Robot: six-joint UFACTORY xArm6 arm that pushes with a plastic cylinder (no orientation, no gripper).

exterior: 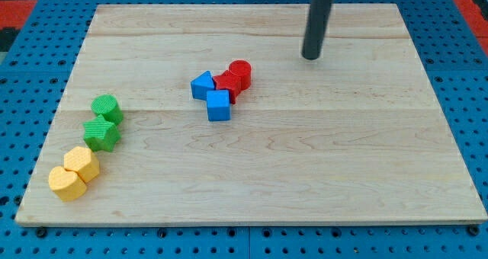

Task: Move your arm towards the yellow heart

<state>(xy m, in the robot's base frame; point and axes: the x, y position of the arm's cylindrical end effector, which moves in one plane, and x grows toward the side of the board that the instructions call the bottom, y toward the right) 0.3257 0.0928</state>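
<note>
Tip (311, 57) down on the board (320, 167) near the view's top, right of centre, rod rising straight out of frame. No fingers on this rod, so nothing to part or close; nothing touching the tip. Nearest to it, the middle cluster, off to the tip's left and a little lower: red cylinder (240, 72) at the cluster's upper right, red star-like block (226, 84) touching it, blue triangle (202, 85) on the left, blue cube (218, 105) just below, all four packed tight. Yellow heart (65, 182) far away, in the view's bottom-left corner of the board, close to the left edge, well apart from the tip, nearly the whole board's diagonal between. Touching the heart at its upper right, a yellow hexagon-like block (81, 163). Above that pair, a green star-like block (101, 134), just beside the yellow hexagon-like block, contact hard to tell. Above again, a green cylinder (105, 107), touching or almost touching the green star. Four left-side blocks strung in a slanted line running from bottom-left up toward the right. Middle cluster lying roughly between tip and heart, though somewhat above the straight line between them. Board of pale wood, resting on a blue pegboard surface (30, 68).
</note>
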